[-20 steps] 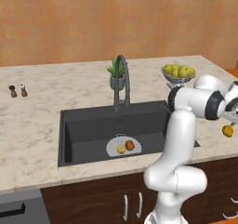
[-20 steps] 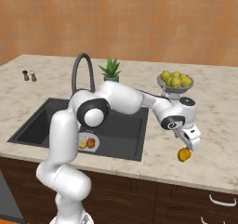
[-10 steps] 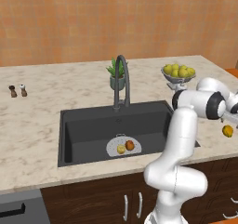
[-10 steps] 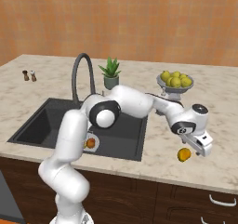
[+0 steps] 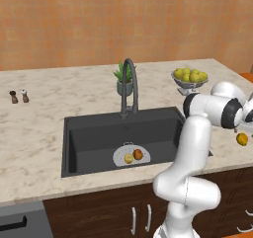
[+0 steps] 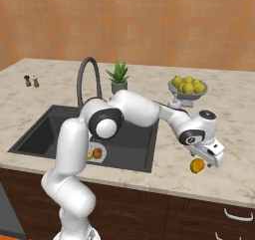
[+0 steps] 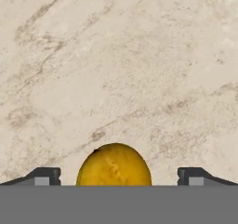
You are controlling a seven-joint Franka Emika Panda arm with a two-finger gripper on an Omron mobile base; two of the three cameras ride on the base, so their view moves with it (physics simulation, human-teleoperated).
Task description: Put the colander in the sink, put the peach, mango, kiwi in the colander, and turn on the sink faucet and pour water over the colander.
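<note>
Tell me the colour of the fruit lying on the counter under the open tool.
Yellow-orange mango, clearest in the hand view.

Even, bright, diffuse light, with no visible lamp. No clear shadows fall under the footed bowl or the potted plant; the sink interior stays dark but legible. No glare or edge distortion. Renders look slightly soft (low resolution, perhaps). In the hand view the counter is mildly blurred.
</note>
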